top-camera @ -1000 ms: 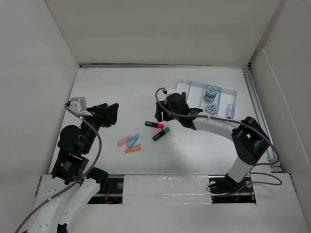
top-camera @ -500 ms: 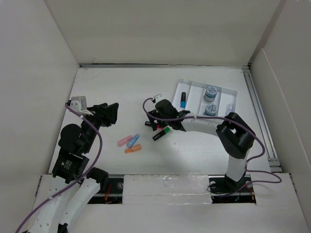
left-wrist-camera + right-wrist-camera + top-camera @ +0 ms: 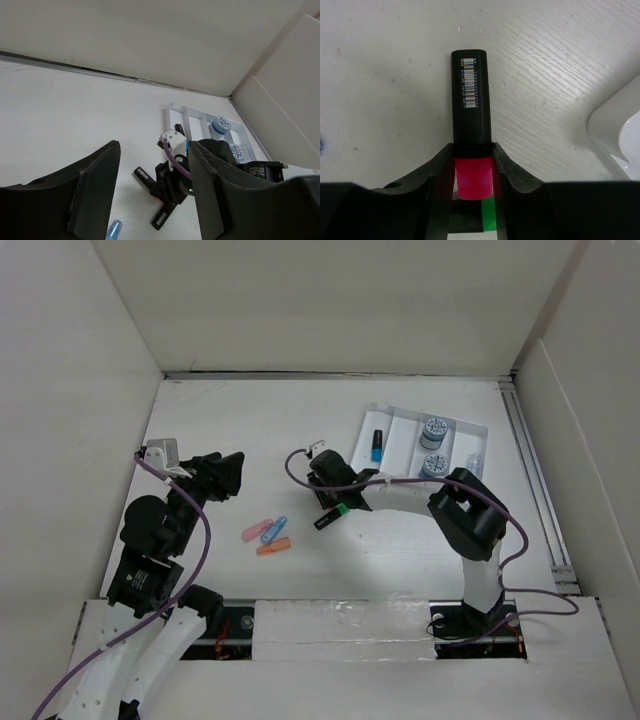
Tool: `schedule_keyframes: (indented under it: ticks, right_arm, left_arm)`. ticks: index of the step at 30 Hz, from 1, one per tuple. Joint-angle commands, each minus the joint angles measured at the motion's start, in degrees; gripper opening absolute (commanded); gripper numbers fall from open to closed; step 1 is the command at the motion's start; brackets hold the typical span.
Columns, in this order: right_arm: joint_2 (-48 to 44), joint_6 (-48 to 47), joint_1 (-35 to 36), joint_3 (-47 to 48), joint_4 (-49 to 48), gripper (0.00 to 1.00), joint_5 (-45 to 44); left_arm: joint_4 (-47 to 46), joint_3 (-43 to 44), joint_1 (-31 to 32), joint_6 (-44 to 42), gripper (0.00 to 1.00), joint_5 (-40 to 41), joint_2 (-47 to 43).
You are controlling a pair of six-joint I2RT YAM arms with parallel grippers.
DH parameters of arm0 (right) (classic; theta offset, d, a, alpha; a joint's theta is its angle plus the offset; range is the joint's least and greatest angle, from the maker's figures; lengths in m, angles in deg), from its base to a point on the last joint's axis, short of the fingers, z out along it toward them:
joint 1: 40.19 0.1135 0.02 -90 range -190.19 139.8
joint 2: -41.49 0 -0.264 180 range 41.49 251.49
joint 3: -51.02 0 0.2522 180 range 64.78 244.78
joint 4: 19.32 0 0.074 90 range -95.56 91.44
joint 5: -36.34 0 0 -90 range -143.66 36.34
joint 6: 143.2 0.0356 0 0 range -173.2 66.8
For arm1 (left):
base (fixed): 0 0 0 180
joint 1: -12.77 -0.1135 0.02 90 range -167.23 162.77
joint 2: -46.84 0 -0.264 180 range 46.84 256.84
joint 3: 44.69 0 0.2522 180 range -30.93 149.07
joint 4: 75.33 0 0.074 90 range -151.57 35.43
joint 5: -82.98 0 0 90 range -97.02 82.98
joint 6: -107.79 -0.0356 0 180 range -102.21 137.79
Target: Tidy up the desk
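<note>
My right tool [image 3: 472, 152] clamps a pink highlighter [image 3: 471, 100] by its pink cap. The fingers [image 3: 440, 172] press on both sides, and the black barcoded barrel juts out ahead over the white table [image 3: 385, 60]. I cannot tell whether the barrel rests on the table or hangs just above it. A green highlighter [image 3: 489, 212] shows as a strip just below the grip. A rounded corner of the white tray [image 3: 620, 130] lies near the barrel, on its right in the wrist view.

From above, the right tool [image 3: 322, 480] sits just off the tray's [image 3: 482, 428] left end, with the green highlighter [image 3: 330, 516] a little farther from the tray. In the tray lie a blue-capped marker [image 3: 377, 445], two round grey rolls [image 3: 435, 428] and a small clear vial [image 3: 472, 462].

Three small pieces, pink [image 3: 257, 531], blue [image 3: 273, 529] and orange [image 3: 273, 547], lie together well away from the tray. My left tool [image 3: 222, 477] hovers beyond them, farthest from the tray, jaws about half open and holding nothing
</note>
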Motion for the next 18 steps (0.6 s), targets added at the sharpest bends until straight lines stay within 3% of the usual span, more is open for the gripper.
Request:
schedule_keyframes:
  ticks: [1, 4, 11, 18]
  right_arm:
    - [-1.9, 1.6, -0.3, 3.1, -3.4, 0.16, -2.4]
    - [-4.7, 4.0, -2.6, 3.0, -6.3, 0.12, -2.3]
    - [-15.3, 14.3, -14.6, -4.9, -15.6, 0.15, 0.8]
    - [-12.2, 23.7, -22.8, -5.5, -14.6, 0.16, 2.0]
  left_arm:
    - [-2.5, 1.0, -0.2, -0.6, 0.52, -0.6, 0.3]
    - [-2.6, 0.9, -0.2, -0.6, 0.52, -1.0, 0.3]
    - [-2.7, 0.8, -0.2, -0.7, 0.52, -0.7, -0.4]
    - [-2.7, 0.9, -0.2, -0.7, 0.52, -0.9, -0.2]
